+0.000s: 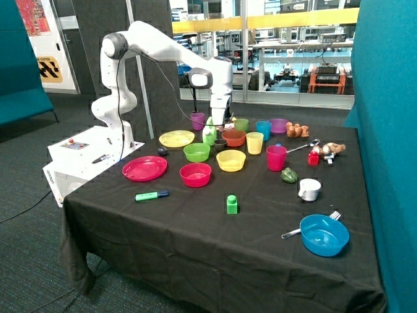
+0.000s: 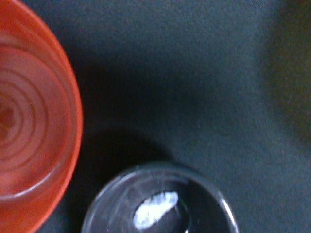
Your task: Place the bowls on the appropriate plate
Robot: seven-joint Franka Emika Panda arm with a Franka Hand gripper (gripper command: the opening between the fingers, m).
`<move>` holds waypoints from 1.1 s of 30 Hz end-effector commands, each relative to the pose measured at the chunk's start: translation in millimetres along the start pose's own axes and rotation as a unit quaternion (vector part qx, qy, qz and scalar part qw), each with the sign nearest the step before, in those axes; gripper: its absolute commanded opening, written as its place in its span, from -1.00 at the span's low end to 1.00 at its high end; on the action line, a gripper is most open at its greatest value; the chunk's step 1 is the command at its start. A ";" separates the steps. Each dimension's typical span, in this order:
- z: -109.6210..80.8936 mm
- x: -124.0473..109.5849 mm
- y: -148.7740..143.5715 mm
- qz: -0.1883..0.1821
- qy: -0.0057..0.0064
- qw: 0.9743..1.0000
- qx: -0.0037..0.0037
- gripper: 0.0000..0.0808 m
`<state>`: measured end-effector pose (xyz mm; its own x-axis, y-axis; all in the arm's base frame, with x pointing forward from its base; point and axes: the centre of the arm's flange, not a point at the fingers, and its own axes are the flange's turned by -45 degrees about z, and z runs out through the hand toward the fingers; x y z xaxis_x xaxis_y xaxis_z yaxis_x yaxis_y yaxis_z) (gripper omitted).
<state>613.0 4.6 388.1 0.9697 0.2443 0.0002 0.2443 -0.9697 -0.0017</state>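
A black-clothed table (image 1: pixel 195 228) stands in an open lab, with glass partitions and teal screens behind it.

Nearest the camera lie a blue bowl (image 1: pixel 324 235) with a fork at its rim, a green block (image 1: pixel 232 204) and a green marker (image 1: pixel 151 195).

Next comes a row holding the red-pink plate (image 1: pixel 144 168), the red-pink bowl (image 1: pixel 195 174) just beside it, the yellow bowl (image 1: pixel 230 160) and, slightly further back, a lime-green bowl (image 1: pixel 197 152). Neither task bowl rests on a plate, so the task appears not yet begun. The yellow plate (image 1: pixel 176 138) lies beyond the lime-green bowl.

Further back, the gripper (image 1: pixel 220 130) hangs low among the crockery, close to an orange bowl (image 1: pixel 233 137) and a small dark dish (image 2: pixel 160 204). The wrist view shows only these two, bare cloth and a blurred olive-green shape at the right edge. Its fingers are hidden, so it cannot be told whether they are spread or closed.

Cups in purple, green, blue, yellow and pink crowd the far rows, with toys near the far corner.

Risks, as judged:
- The arm sits over the orange bowl, which is not a task item. A grasp here would pick up the wrong thing.
- A low sweep toward the task bowls could knock over the light-green bottle (image 1: pixel 209 132) or the lime-green bowl.
- The lime-green bowl lies between the yellow bowl and its plate, so a carried bowl needs height to clear it.
- Shallow plastic rims may slip from a narrow pinch.
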 end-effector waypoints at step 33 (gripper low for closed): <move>30.9 26.0 59.3 -0.001 0.000 1.000 -0.001 0.23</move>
<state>651.4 -33.0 360.6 0.9655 0.2605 0.0025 0.2605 -0.9655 0.0007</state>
